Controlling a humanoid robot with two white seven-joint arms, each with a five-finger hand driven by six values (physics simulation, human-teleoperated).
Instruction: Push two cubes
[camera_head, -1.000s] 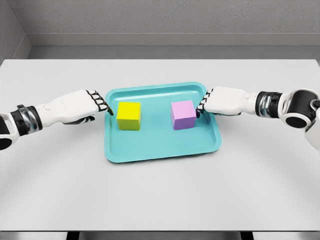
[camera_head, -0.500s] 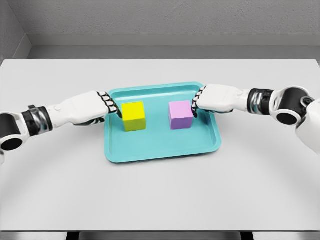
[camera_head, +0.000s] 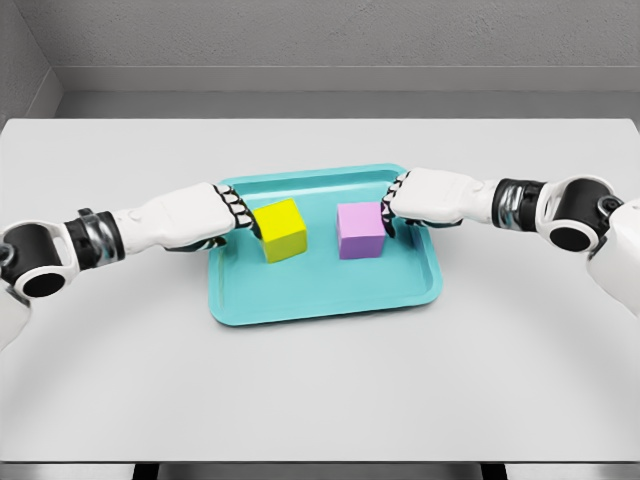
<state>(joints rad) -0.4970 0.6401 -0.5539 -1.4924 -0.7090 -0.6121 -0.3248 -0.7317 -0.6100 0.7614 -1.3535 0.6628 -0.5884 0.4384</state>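
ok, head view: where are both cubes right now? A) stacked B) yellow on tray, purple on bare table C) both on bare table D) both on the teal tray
D: the yellow cube and the purple cube sit apart, side by side, inside the teal tray.

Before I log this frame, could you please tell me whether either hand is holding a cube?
Neither. The left hand presses the yellow cube from its left side; the right hand touches the purple cube from its right.

Fingertips of each hand against its cube, contact too small to tell.
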